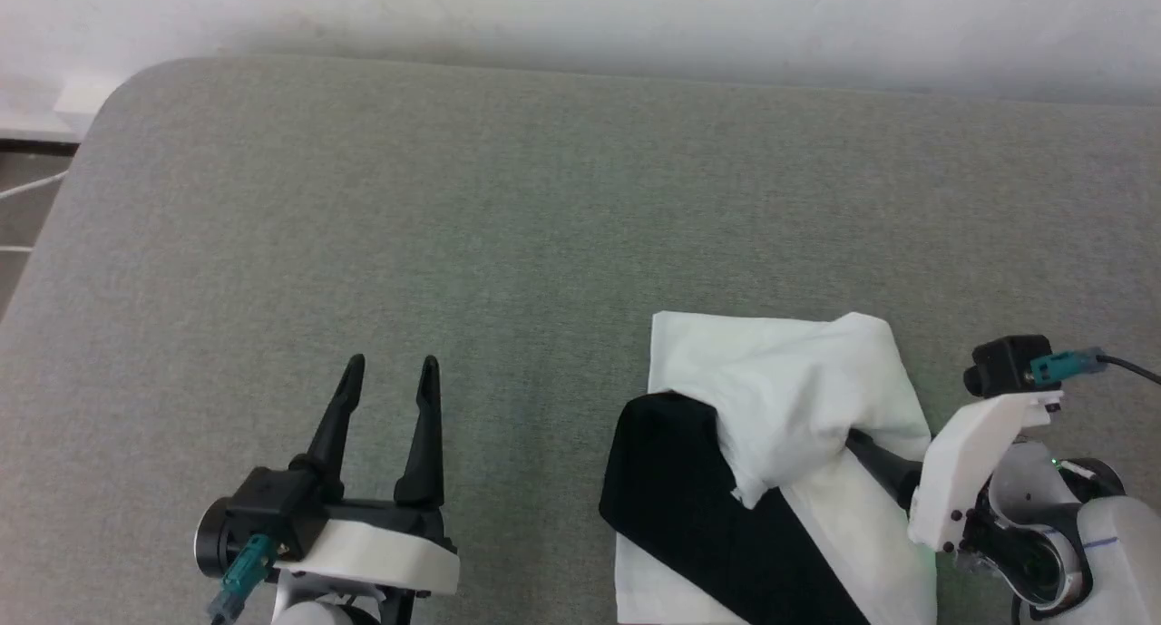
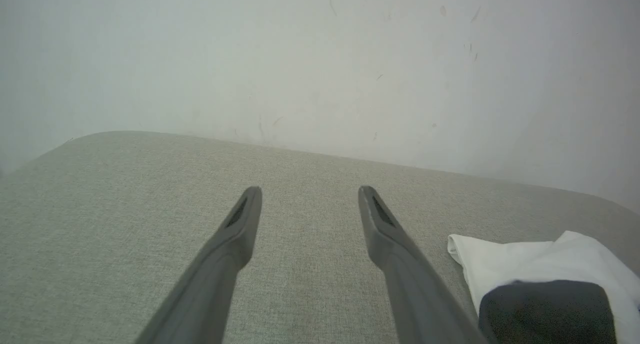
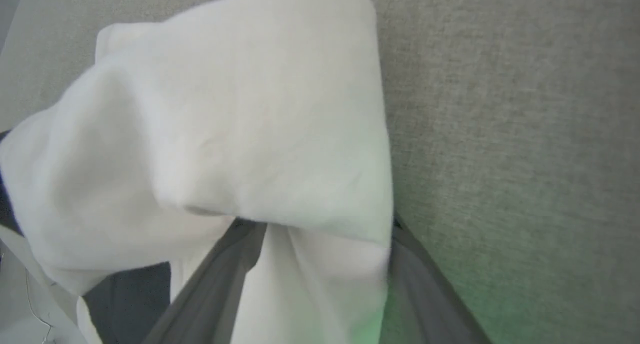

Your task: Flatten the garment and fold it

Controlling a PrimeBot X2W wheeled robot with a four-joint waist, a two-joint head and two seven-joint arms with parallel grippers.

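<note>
The garment lies partly folded at the near right of the grey padded table, a black sleeve slanting across its white body. My right gripper reaches in from the right with its jaws spread wide. A raised flap of white cloth drapes over its fingers and hides their tips. My left gripper hovers open over bare table to the left of the garment, with nothing between its fingers. In the left wrist view the garment's corner sits beside the right finger.
A pale wall runs along the table's far edge. The table's rounded corner is at the far left, with floor and a cable beyond it. Wide bare table spreads left of and behind the garment.
</note>
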